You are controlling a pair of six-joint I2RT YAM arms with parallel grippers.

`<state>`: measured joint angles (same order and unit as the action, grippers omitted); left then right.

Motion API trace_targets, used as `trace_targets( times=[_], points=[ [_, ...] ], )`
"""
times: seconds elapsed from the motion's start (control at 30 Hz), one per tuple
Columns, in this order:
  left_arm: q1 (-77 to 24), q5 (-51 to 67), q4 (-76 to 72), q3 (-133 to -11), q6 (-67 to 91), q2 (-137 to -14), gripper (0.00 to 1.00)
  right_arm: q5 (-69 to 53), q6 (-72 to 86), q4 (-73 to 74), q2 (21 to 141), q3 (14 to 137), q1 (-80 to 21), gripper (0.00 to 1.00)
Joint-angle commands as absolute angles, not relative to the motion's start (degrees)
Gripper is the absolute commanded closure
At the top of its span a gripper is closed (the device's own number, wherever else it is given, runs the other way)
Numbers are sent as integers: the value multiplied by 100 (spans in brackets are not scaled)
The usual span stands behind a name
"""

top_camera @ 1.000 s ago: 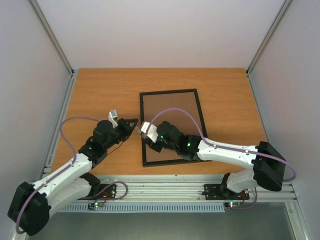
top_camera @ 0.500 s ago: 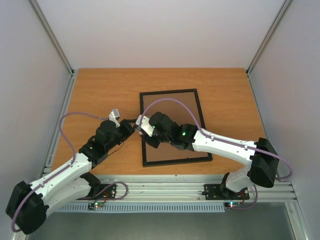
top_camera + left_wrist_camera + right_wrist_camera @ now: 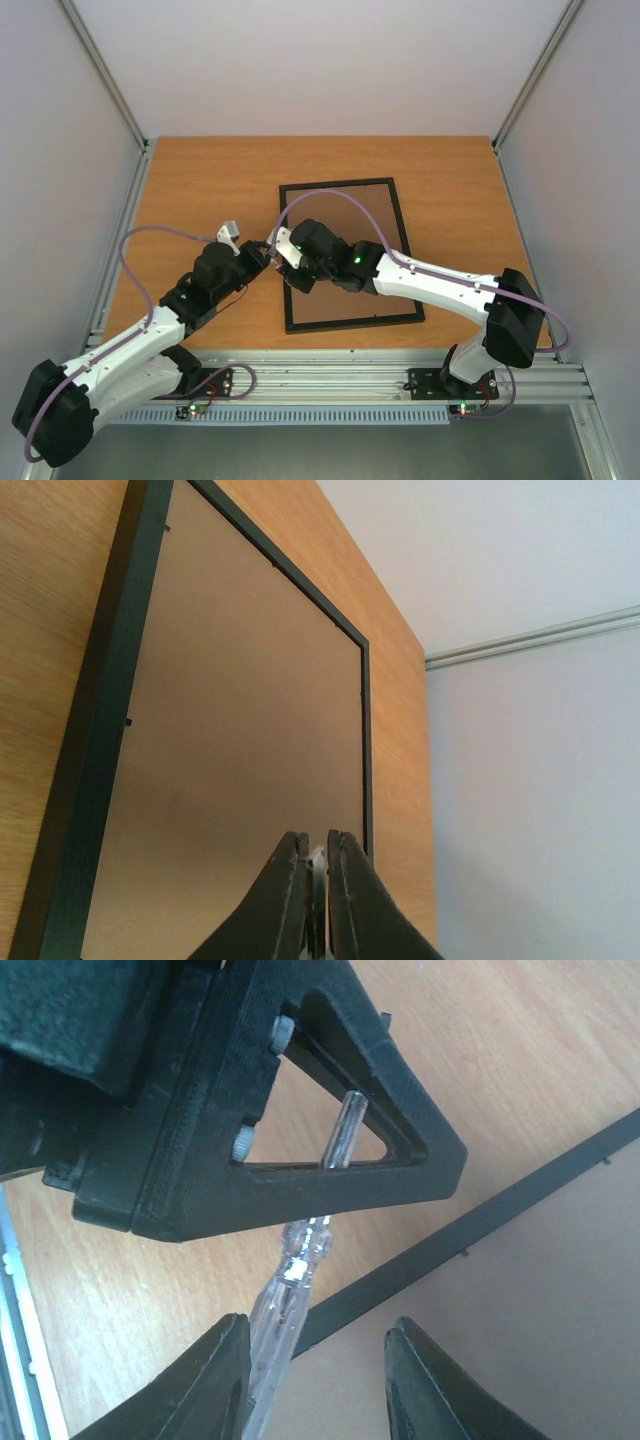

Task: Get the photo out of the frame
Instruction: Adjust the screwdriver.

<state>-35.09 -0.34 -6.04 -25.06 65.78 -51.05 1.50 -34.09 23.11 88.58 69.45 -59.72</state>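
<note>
The black frame (image 3: 345, 185) lies back side up on the wooden table, its brown board (image 3: 350, 220) facing me. The photo is hidden. My left gripper (image 3: 266, 248) sits just off the frame's left edge, shut on a thin clear tool (image 3: 290, 1290). A pale sliver shows between its fingers (image 3: 316, 845) above the board (image 3: 230, 730). My right gripper (image 3: 281, 251) meets it over that edge. Its jaws (image 3: 320, 1345) stand open, the tool's clear handle lying against the left finger. The frame's rail (image 3: 470, 1230) runs below.
Orange-brown table (image 3: 200, 190) with white walls on three sides and a metal rail (image 3: 330, 365) at the near edge. The right arm's purple cable (image 3: 340, 200) arcs over the frame. The left gripper's black body (image 3: 300, 1110) fills the top of the right wrist view.
My right gripper has moved slightly left at the frame's left edge, up against the left gripper. The left gripper has hardly moved, still shut.
</note>
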Motion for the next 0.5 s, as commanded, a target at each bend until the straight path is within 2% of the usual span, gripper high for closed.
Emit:
trace_targets(
  times=[0.0,0.33,0.47],
  points=[
    [-3542,-134,-1077,-2459,6660,-5153,100,-325,-3230,2449,8945,7090,-5941,62],
    [-3542,-182,-1114,-2449,6739,-5202,100,-273,-3173,2518,9146,7147,-5941,62],
    [-3542,-143,-1156,-2443,6793,-5208,100,-42,-3188,2510,9277,7222,-5937,68]
  ],
)
